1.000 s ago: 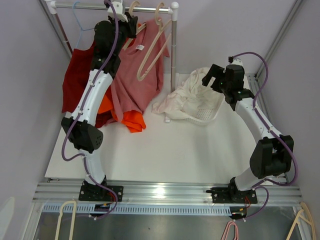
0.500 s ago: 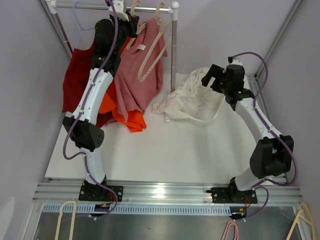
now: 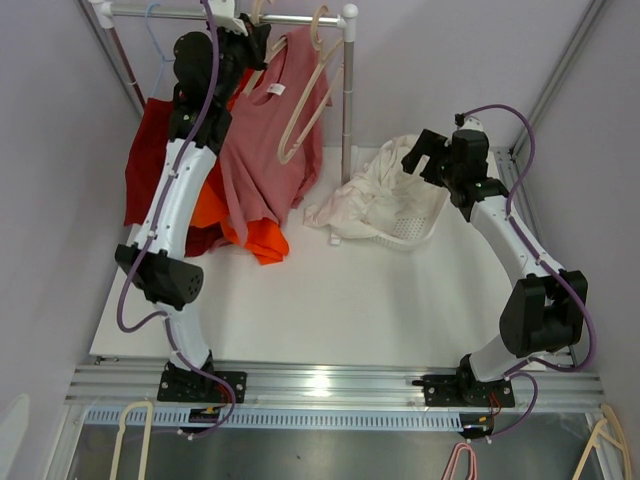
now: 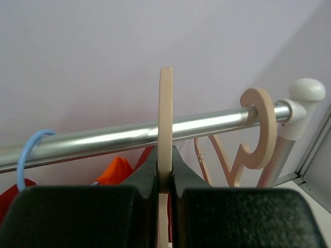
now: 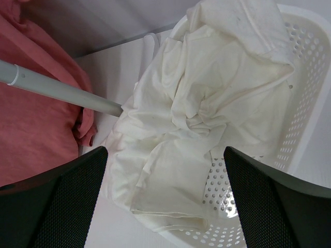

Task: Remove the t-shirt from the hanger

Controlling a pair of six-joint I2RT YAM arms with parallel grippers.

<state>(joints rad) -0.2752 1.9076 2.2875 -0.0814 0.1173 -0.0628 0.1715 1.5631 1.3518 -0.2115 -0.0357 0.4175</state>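
A salmon-pink t-shirt (image 3: 268, 150) hangs on a beige hanger from the metal rail (image 3: 290, 18) at the back. My left gripper (image 3: 243, 38) is up at the rail, shut on that hanger's hook (image 4: 165, 103). In the left wrist view the jaws (image 4: 165, 155) pinch the hook just below the rail (image 4: 103, 137). My right gripper (image 3: 425, 155) is open and empty, hovering above white cloth (image 5: 207, 103) in a white basket (image 3: 425, 232). The shirt's edge shows in the right wrist view (image 5: 36, 129).
An empty beige hanger (image 3: 305, 100) hangs to the right of the shirt; its hook (image 4: 261, 129) is near the rail's end cap. A red garment (image 3: 150, 150) on a blue hanger (image 4: 28, 155) hangs left, with an orange one (image 3: 265, 238) behind. The rack post (image 3: 347, 110) stands beside the basket.
My left arm has moved left and up along the rail with the hanger hook in its jaws, dragging the pink shirt's top left. The right arm has not moved.
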